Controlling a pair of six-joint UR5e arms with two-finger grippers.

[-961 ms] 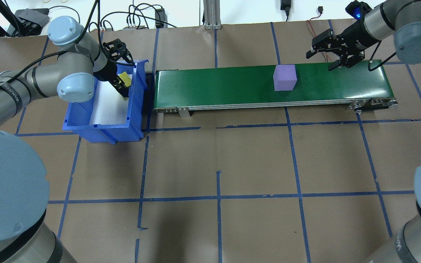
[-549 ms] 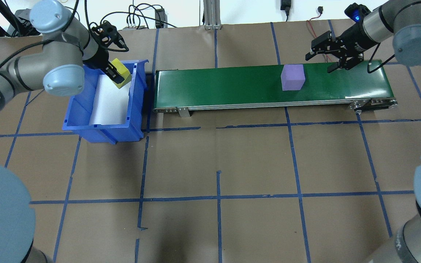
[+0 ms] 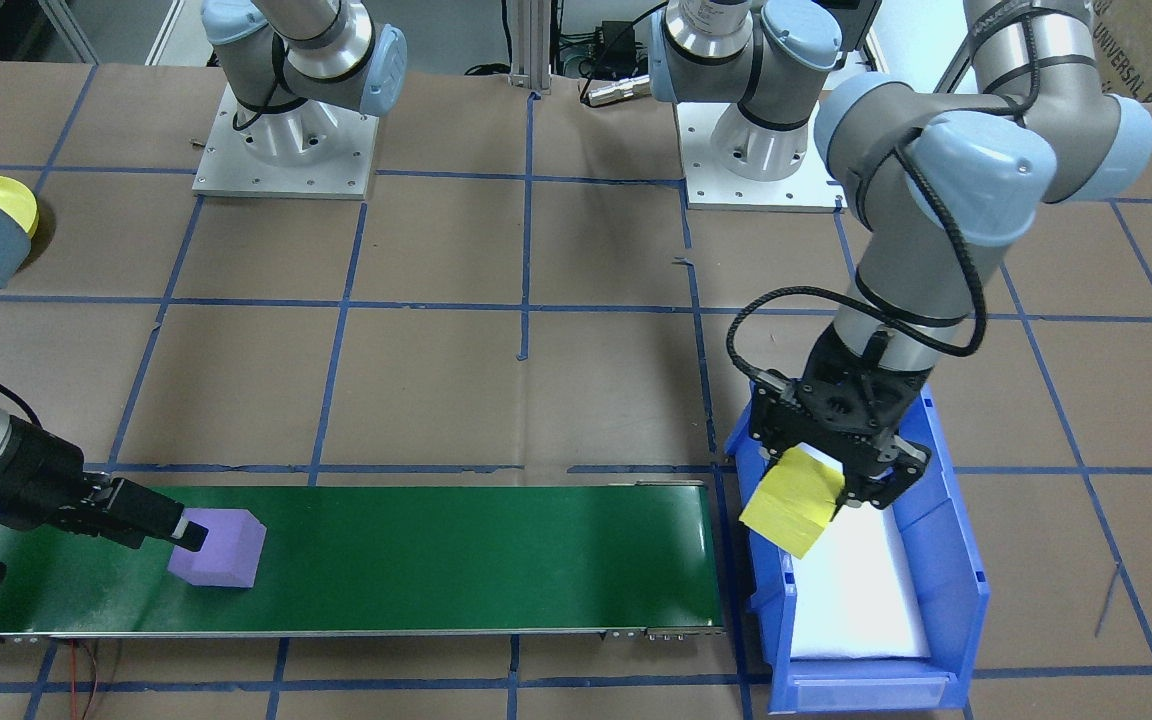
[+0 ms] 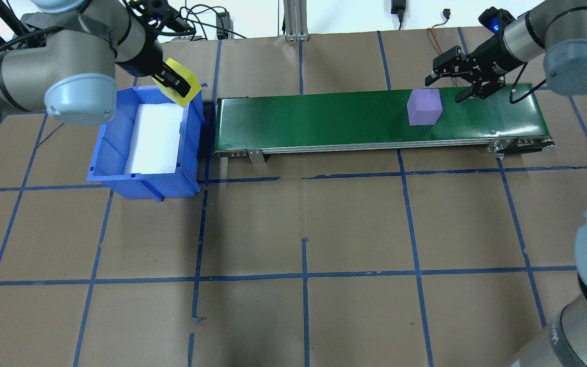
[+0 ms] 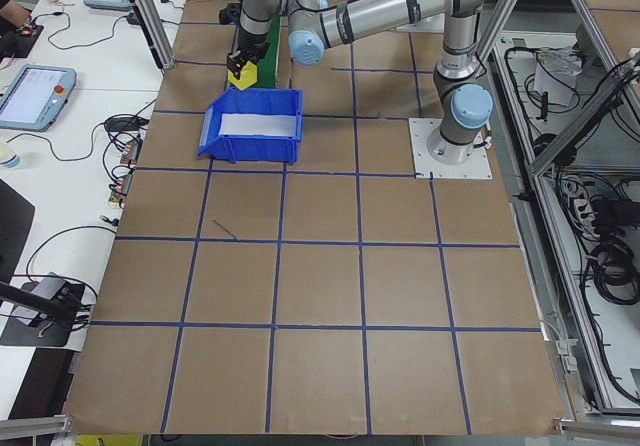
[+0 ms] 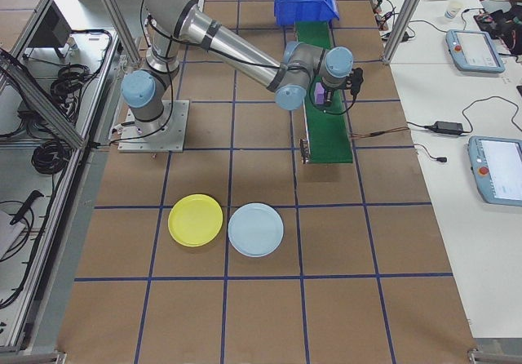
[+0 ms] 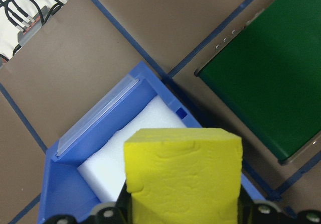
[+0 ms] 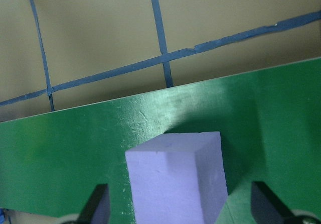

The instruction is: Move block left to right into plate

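Purple block riding the green belt toward its right end, just left of the right gripper waiting wide open there, nearer by far than the left gripper clamping a yellow block above the blue bin, yellow plate well apart.

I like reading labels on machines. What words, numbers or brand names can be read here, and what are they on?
"UNIVERSAL": on the brown box in the top right corner of the front view; the rest is cut off.
White lettering on the right arm's black wrist: too small to read.
Nothing else is legible.
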